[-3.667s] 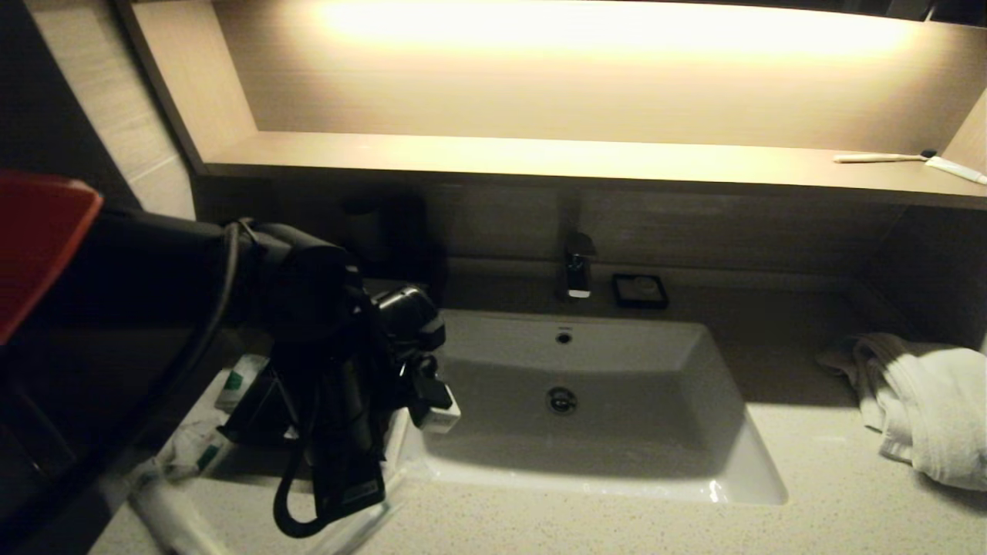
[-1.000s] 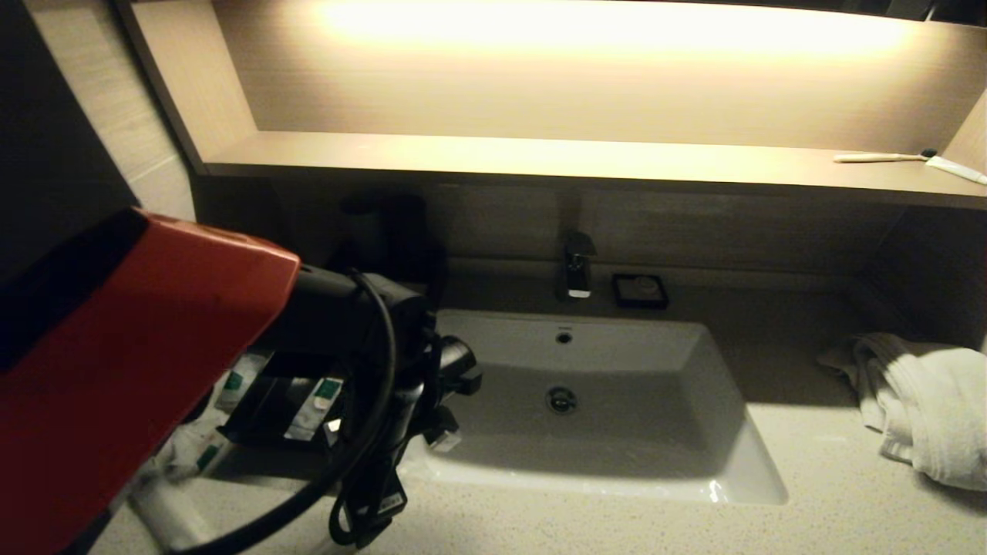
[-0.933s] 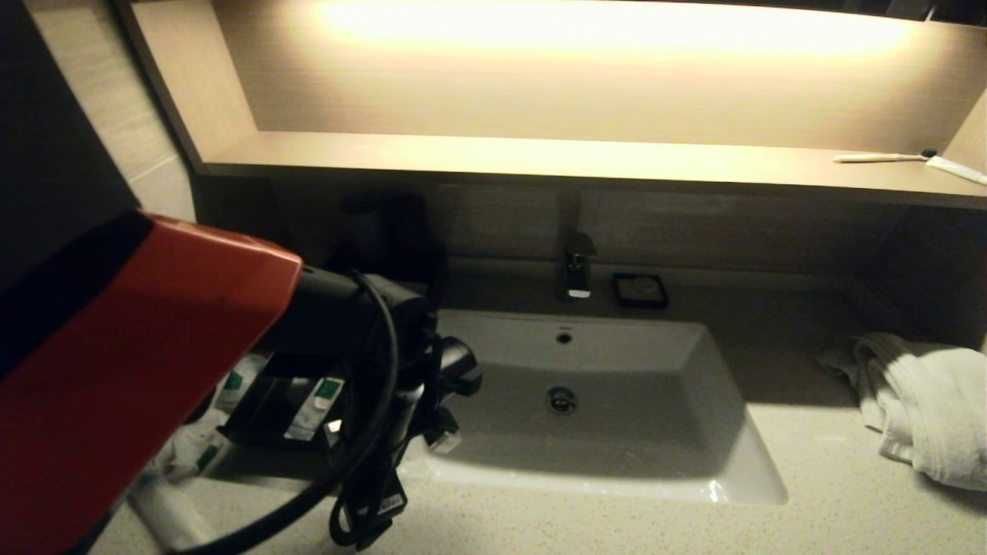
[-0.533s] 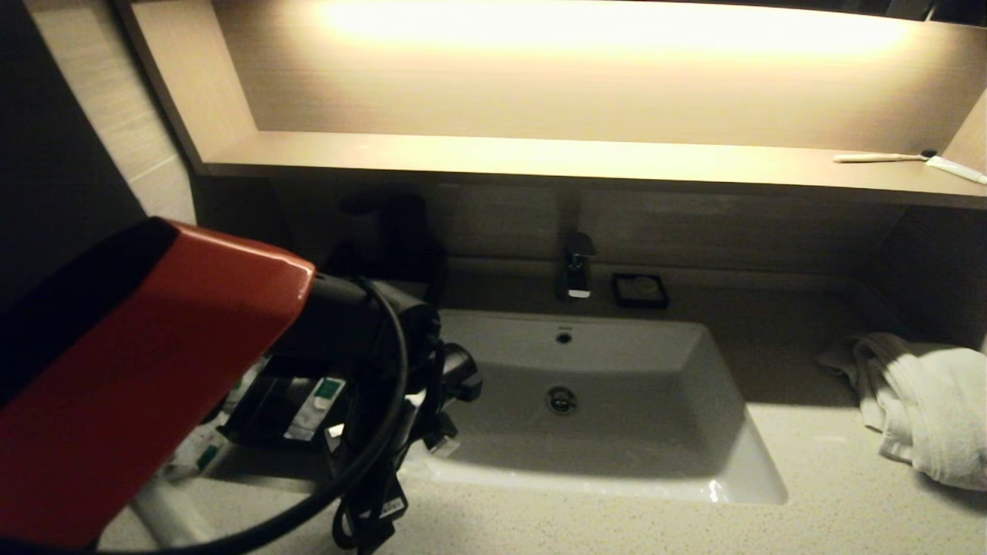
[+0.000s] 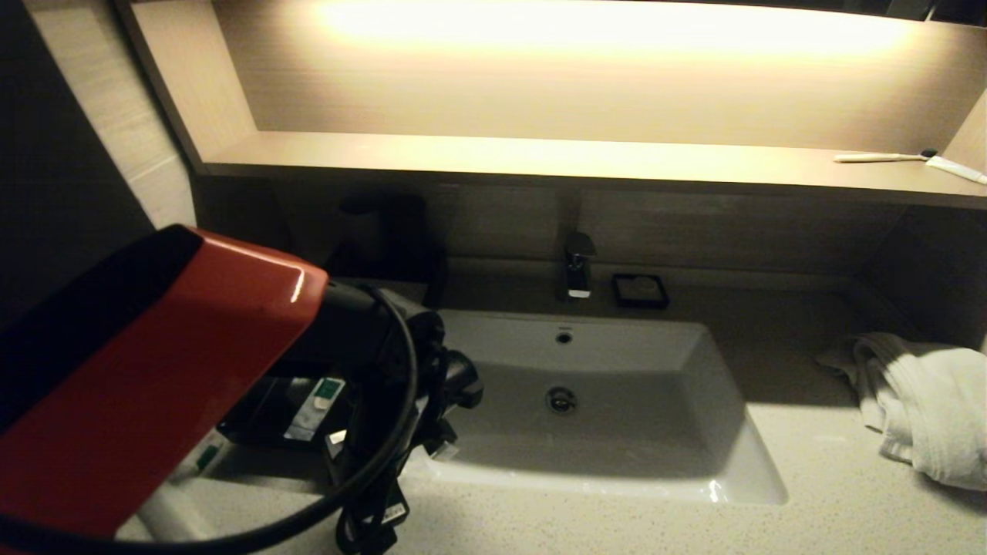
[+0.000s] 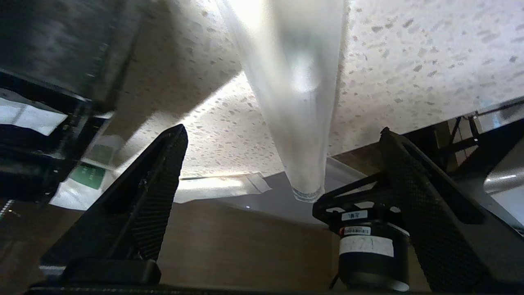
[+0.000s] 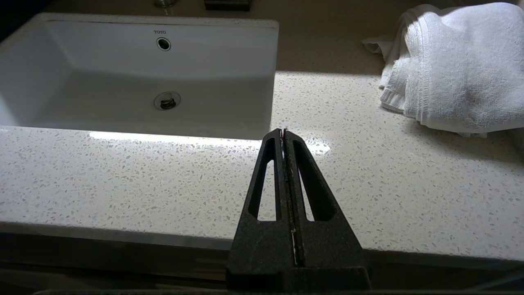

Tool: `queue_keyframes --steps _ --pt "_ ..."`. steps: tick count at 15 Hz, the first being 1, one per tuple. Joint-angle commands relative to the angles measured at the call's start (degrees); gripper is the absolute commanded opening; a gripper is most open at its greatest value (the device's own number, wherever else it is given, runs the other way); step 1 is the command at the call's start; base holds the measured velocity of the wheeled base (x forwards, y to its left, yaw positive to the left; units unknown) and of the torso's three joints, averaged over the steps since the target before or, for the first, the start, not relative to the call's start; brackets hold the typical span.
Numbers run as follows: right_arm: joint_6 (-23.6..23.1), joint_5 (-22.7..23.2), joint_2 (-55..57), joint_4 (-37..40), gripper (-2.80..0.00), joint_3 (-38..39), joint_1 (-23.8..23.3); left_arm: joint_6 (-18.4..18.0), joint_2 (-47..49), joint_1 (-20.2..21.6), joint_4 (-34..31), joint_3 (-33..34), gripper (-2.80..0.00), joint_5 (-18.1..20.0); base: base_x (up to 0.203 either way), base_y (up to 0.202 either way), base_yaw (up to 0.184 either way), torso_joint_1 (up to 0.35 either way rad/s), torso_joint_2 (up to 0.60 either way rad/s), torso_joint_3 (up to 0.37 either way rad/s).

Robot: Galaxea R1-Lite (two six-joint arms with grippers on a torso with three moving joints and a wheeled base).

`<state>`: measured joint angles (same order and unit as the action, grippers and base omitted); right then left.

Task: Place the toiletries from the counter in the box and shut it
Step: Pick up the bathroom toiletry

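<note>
Clear crinkly wrap marks the long toothbrush (image 6: 292, 102) as light, slippery and easily bent; it lies on the speckled surface (image 6: 409, 61) at the front edge, between the fingers of the wide-open left claw (image 6: 282, 135), and is best taken mid-length. The open box (image 5: 270, 408) with a sachet (image 5: 312, 399) inside sits just beside, the sink (image 5: 717, 408) close by, while the right claw (image 7: 283, 132) is parked pressed shut over the surface near the towel (image 7: 446, 65).

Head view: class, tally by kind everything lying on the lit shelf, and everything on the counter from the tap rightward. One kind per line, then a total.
Toothbrush: 1
White tube: 1
Tap: 1
Black soap dish: 1
White towel: 1
Total: 5
</note>
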<state>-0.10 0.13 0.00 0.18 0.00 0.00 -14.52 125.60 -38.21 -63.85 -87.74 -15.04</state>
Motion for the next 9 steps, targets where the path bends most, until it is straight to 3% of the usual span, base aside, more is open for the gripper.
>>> queue_keyframes --steps 1,9 --pt "0.0 0.0 0.0 0.0 -2.8 0.0 0.0 0.0 0.1 0.1 -0.7 0.0 0.0 0.3 0.0 0.0 0.0 0.0 0.0 0.0" --pt "0.0 0.0 0.0 0.0 -2.8 0.0 0.0 1.7 1.7 0.1 -0.7 0.2 0.0 2.4 0.0 0.0 0.0 0.0 0.0 0.0"
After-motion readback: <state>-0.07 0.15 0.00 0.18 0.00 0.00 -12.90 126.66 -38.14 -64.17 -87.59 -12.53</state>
